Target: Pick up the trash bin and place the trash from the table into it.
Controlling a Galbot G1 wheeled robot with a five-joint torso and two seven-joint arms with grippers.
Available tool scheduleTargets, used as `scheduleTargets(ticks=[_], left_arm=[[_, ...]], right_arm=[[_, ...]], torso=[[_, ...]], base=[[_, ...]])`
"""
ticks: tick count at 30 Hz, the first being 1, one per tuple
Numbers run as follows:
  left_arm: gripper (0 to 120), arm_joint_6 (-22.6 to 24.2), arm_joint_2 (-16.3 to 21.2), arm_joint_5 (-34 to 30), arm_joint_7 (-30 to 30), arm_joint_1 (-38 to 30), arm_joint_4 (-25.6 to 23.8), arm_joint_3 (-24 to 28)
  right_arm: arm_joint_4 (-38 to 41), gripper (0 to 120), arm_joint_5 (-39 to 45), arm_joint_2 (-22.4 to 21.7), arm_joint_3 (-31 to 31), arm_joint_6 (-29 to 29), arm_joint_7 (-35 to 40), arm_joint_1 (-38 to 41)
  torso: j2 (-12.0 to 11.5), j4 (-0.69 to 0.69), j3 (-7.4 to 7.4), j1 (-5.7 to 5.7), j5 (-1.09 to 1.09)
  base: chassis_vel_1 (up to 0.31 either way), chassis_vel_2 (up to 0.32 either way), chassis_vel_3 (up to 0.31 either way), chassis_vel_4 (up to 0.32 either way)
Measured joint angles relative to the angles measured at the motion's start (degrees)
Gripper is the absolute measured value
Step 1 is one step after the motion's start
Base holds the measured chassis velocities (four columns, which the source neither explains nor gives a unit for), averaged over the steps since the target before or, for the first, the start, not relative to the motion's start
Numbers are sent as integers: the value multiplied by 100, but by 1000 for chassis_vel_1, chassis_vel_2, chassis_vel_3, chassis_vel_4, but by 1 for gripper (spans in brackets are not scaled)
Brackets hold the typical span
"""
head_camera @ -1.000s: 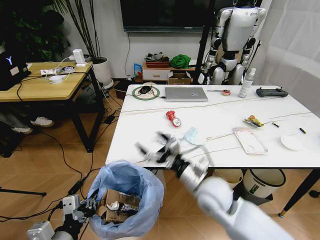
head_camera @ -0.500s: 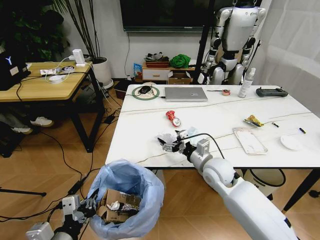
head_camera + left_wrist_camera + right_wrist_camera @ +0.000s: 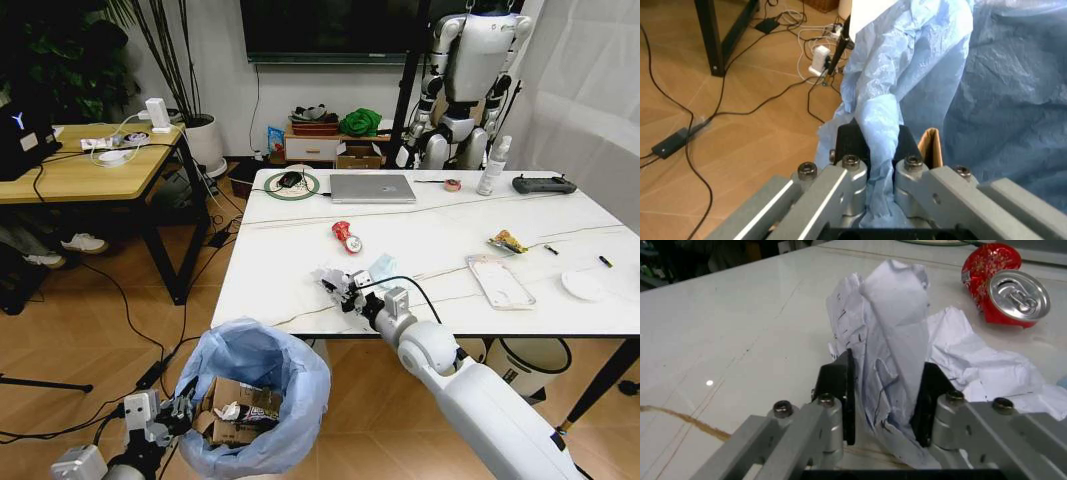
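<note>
The trash bin [image 3: 257, 392], lined with a billowing blue bag, hangs below the table's front-left corner, with brown cardboard [image 3: 238, 413] inside. My left gripper [image 3: 176, 407] is shut on the bag's rim [image 3: 878, 131]. On the white table [image 3: 283, 231], my right gripper [image 3: 343, 289] is closing on a crumpled white paper [image 3: 891, 329]. A crushed red can [image 3: 346, 237] lies just beyond it, also seen close up as the red can [image 3: 1001, 282]. A light blue face mask [image 3: 386, 268] lies beside the gripper. A wrapper [image 3: 507, 241] and a white disc [image 3: 583, 286] lie at the right.
A grey laptop [image 3: 372, 188], a spray bottle [image 3: 490, 167], a black controller [image 3: 543, 184] and a clear packet [image 3: 499, 281] sit on the table. A wooden desk [image 3: 75, 170] stands to the left. Cables [image 3: 740, 100] cross the floor. Two bins [image 3: 524, 365] stand under the table's right side.
My right arm swung in over the table's front edge and settled on the crumpled paper, which now stands between its fingers. The bin and left arm have not moved.
</note>
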Motion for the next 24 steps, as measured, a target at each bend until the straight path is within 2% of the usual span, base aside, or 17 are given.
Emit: scheduleTargets(ticks=[7, 12, 18, 21, 24], left_arm=[[0, -6, 10, -5, -2, -18, 29, 19], [0, -9, 20, -12, -2, -22, 39, 23], [0, -12, 11, -14, -1, -32, 45, 47], [0, -12, 0, -12, -1, -35, 50, 67], [0, -13, 1, -9, -1, -31, 51, 70]], right_arm=[[126, 0, -9, -45, 16, 83, 3, -73], [344, 0, 40, -82, 11, 167, 28, -104], [802, 0, 395, -243, -90, 666, -111, -223], [1314, 0, 777, -438, -347, 1098, -399, -327], [1835, 0, 998, -628, -858, 1719, -756, -438]], torso=[[0, 0, 0, 0, 0], [0, 1, -1, 0, 0], [0, 0, 0, 0, 0], [0, 1, -1, 0, -1], [0, 1, -1, -1, 0]], base=[[0, 0, 0, 0], [0, 0, 0, 0], [0, 0, 0, 0], [0, 0, 0, 0], [0, 0, 0, 0]])
